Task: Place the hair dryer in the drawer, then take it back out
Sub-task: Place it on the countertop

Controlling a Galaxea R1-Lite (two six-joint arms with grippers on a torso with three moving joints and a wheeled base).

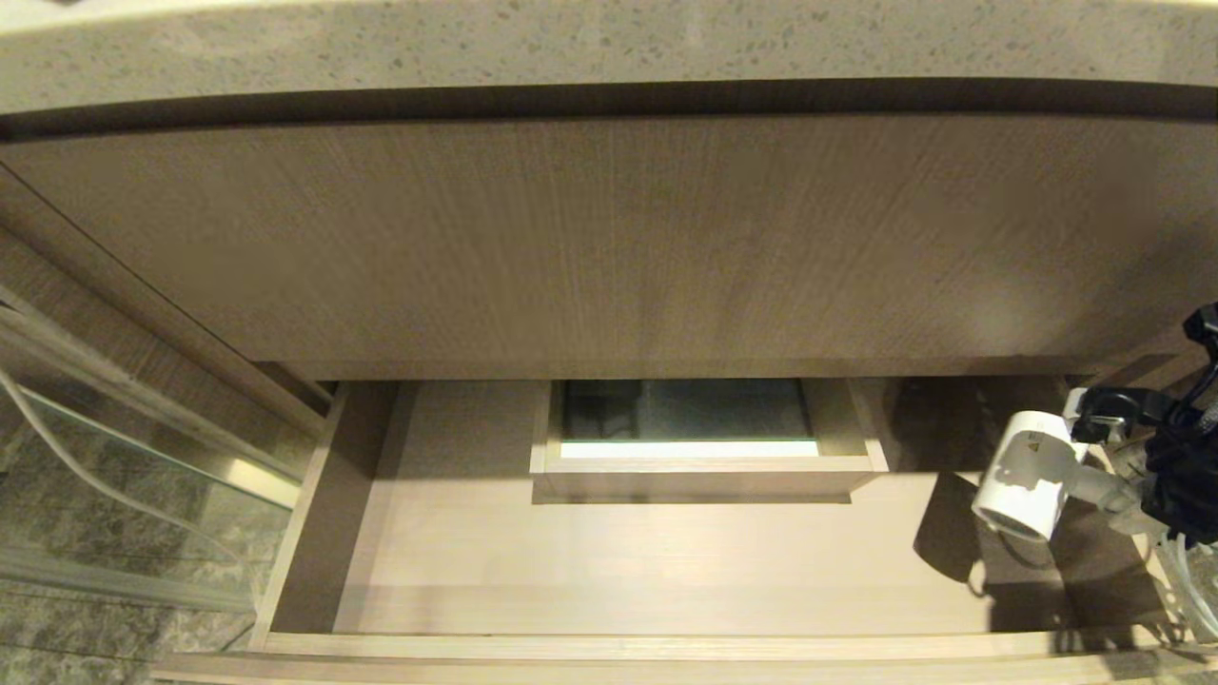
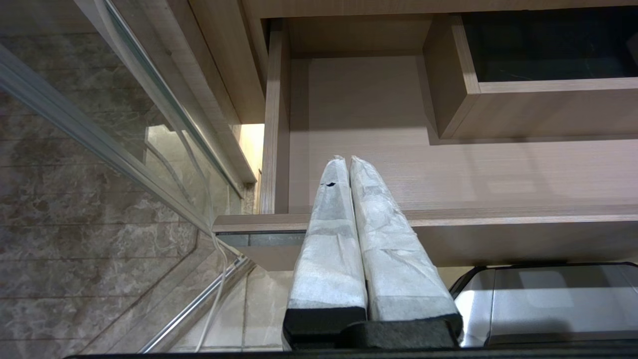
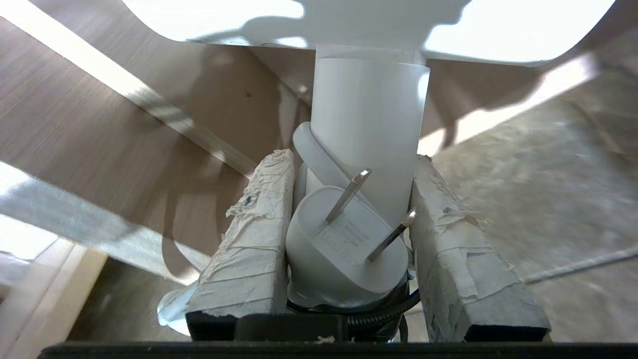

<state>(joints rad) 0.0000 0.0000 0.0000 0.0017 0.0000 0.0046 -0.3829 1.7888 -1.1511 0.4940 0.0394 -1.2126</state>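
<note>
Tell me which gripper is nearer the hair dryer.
Right. The right gripper is clamped on the hair dryer by its handle, over the drawer's right end. The left gripper is shut and empty at the drawer's left front corner, well away.

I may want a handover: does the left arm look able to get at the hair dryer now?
Probably not easily. The left tool is shut at the drawer's left end, while the hair dryer is clamped in the right tool at the far right end; open drawer floor lies between.
</note>
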